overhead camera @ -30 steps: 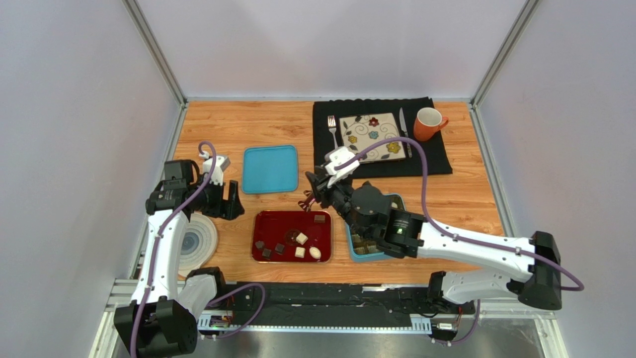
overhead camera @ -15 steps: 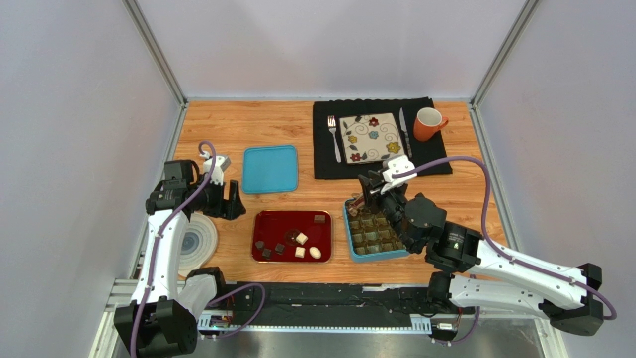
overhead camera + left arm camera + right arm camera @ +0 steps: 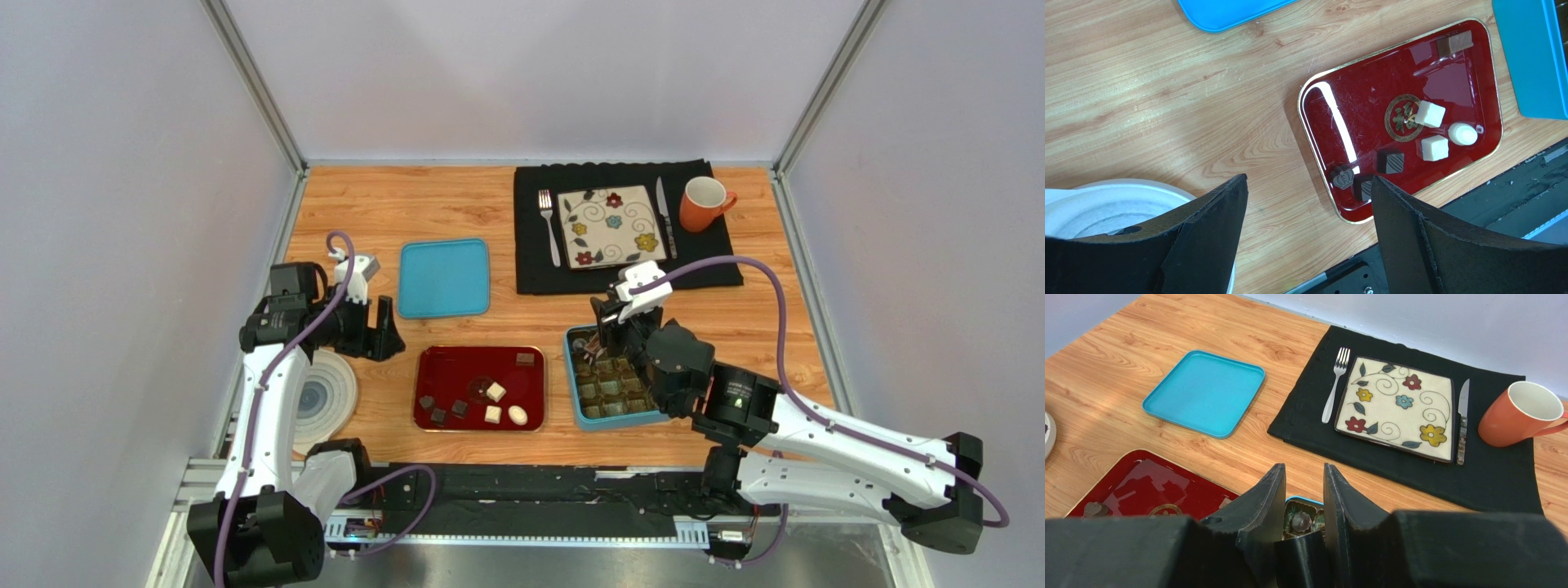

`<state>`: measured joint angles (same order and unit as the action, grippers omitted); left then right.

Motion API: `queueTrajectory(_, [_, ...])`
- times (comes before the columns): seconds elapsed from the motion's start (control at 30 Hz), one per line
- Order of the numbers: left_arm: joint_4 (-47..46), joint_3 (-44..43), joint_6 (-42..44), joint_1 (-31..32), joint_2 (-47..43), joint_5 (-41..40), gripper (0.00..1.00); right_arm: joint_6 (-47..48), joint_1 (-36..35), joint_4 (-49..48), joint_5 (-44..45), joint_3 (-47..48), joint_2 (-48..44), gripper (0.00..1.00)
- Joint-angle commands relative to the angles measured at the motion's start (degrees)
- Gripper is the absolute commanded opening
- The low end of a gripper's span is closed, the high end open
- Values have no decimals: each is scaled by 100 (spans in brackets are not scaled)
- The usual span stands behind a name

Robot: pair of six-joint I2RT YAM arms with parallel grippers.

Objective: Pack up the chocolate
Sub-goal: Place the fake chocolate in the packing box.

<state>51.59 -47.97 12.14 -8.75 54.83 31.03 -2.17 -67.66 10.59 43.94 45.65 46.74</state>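
Note:
Several dark and white chocolates (image 3: 496,391) (image 3: 1430,114) lie on the red tray (image 3: 478,358) (image 3: 1364,110). To its right stands a blue box (image 3: 620,422) divided into small compartments. My right gripper (image 3: 599,341) (image 3: 1304,471) hangs over the box's far-left corner, shut on the dark handle of a pair of tongs whose tip is at a round dark chocolate (image 3: 1300,521), right at the corner compartment. My left gripper (image 3: 383,333) (image 3: 1309,180) is open and holds nothing, hovering over bare wood left of the tray.
A white bowl (image 3: 321,398) (image 3: 1106,202) sits under the left arm. The blue lid (image 3: 443,277) (image 3: 1204,392) lies beyond the tray. A black placemat (image 3: 718,263) at the back carries a flowered plate (image 3: 611,226), fork (image 3: 548,227), knife (image 3: 664,214) and orange mug (image 3: 703,203).
My right arm swung from the tray's far edge rightward to the blue box, carrying the tongs, then settled lower over the corner. The left arm has stayed still.

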Motion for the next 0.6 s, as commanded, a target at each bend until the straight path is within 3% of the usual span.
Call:
queueTrajectory(0.0, [-44,-143,34,-39,-33,97,82,-239,51,-171,-43,-91,28,0])
queueTrajectory(0.33, [-27,-152,60,-30,-42,53,82,-389,130,-470,-175,-188,239,0])
queueTrajectory(0.43, [-27,-134,78,-47,-60,35,82,-442,156,-558,-228,-232,274,4])
queueTrajectory(0.57, [-27,-143,69,-39,-51,26,82,-442,183,-602,-263,-171,362,19])
